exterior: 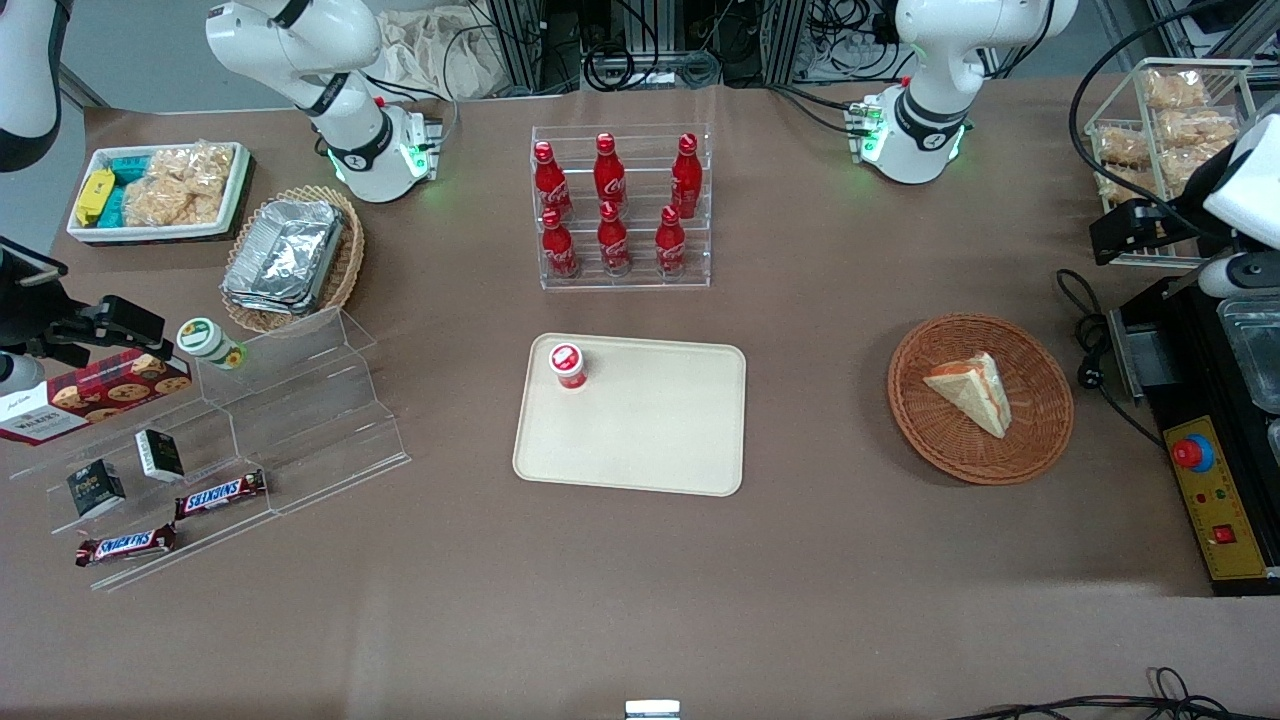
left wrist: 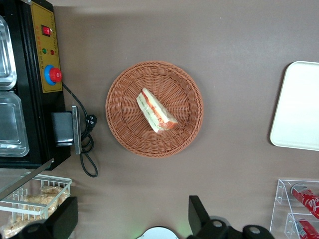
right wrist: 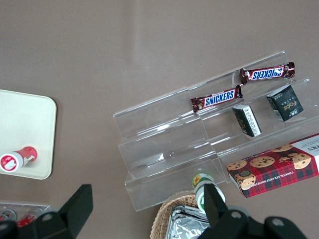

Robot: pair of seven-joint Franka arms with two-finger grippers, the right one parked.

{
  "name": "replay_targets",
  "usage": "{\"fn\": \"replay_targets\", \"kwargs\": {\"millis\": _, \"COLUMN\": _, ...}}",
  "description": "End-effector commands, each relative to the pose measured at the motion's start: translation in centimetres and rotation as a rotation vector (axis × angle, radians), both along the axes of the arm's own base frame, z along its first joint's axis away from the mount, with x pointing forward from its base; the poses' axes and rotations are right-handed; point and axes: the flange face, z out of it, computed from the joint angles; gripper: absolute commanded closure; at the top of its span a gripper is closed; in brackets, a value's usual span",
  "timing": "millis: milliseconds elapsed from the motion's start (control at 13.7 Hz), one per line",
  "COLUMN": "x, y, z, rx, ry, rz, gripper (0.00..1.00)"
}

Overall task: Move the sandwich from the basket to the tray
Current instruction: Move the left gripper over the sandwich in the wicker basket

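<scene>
We see the sandwich point(left wrist: 156, 110) lying in the wicker basket point(left wrist: 122, 124) on the worktop point(exterior: 820, 560), well below our gripper point(left wrist: 132, 219), whose fingers stand wide apart and hold nothing. Two bars read "SNICKERS" point(right wrist: 214, 98); the red bottles point(exterior: 611, 205) carry Coca-Cola script.

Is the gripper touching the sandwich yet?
Apart. Left wrist view: gripper, fingers open, hangs high with bare table between them; the sandwich lies untouched in the basket.

Robot lab, mock shop layout around me. Brown-covered table point(exterior: 820, 560), cable tangle point(exterior: 640, 50) at aluminium framing, acrylic rack point(exterior: 622, 205) of cola bottles, stepped display point(exterior: 290, 420) with snacks, emergency-stop box point(exterior: 1215, 500).
</scene>
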Motion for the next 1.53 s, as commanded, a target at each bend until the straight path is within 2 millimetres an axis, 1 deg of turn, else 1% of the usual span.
{"fn": "replay_targets", "kwargs": {"millis": 0, "x": -0.7, "y": 0.6, "z": 0.6, "rx": -0.039, "ry": -0.017, "rz": 0.013, "gripper": 0.00}}
{"fn": "replay_targets", "kwargs": {"millis": 73, "x": -0.6, "y": 0.7, "z": 0.8, "rx": -0.050, "ry": -0.021, "rz": 0.015, "gripper": 0.00}}
{"fn": "replay_targets", "kwargs": {"millis": 219, "x": -0.3, "y": 0.7, "z": 0.3, "rx": -0.045, "ry": -0.011, "rz": 0.010, "gripper": 0.00}}
{"fn": "replay_targets", "kwargs": {"millis": 438, "x": 0.2, "y": 0.7, "z": -2.5, "rx": -0.034, "ry": 0.041, "rz": 0.086, "gripper": 0.00}}
{"fn": "replay_targets", "kwargs": {"millis": 510, "x": 0.4, "y": 1.0, "z": -3.8, "rx": -0.028, "ry": 0.065, "rz": 0.131, "gripper": 0.00}}
{"fn": "replay_targets", "kwargs": {"millis": 656, "x": 1.4, "y": 2.5, "z": -6.8, "rx": -0.022, "ry": 0.084, "rz": 0.226, "gripper": 0.00}}
{"fn": "replay_targets", "kwargs": {"millis": 729, "x": 1.8, "y": 2.9, "z": -8.4, "rx": -0.018, "ry": 0.090, "rz": 0.269, "gripper": 0.00}}
{"fn": "replay_targets", "kwargs": {"millis": 875, "x": 2.9, "y": 3.0, "z": -12.3, "rx": -0.009, "ry": 0.087, "rz": 0.370, "gripper": 0.00}}
{"fn": "replay_targets", "kwargs": {"millis": 948, "x": 2.9, "y": 3.0, "z": -14.4, "rx": -0.006, "ry": 0.082, "rz": 0.419, "gripper": 0.00}}
{"fn": "replay_targets", "kwargs": {"millis": 1021, "x": 2.9, "y": 3.4, "z": -16.4, "rx": -0.008, "ry": 0.077, "rz": 0.471, "gripper": 0.00}}
{"fn": "replay_targets", "kwargs": {"millis": 1094, "x": 2.8, "y": 4.5, "z": -18.9, "rx": -0.014, "ry": 0.073, "rz": 0.531, "gripper": 0.00}}
{"fn": "replay_targets", "kwargs": {"millis": 1240, "x": 1.9, "y": 4.7, "z": -23.6, "rx": -0.010, "ry": 0.057, "rz": 0.587, "gripper": 0.00}}
{"fn": "replay_targets", "kwargs": {"millis": 1385, "x": 1.1, "y": 5.8, "z": -27.4, "rx": -0.010, "ry": 0.050, "rz": 0.647, "gripper": 0.00}}
{"fn": "replay_targets", "kwargs": {"millis": 1458, "x": 1.0, "y": 5.8, "z": -28.8, "rx": -0.014, "ry": 0.049, "rz": 0.664, "gripper": 0.00}}
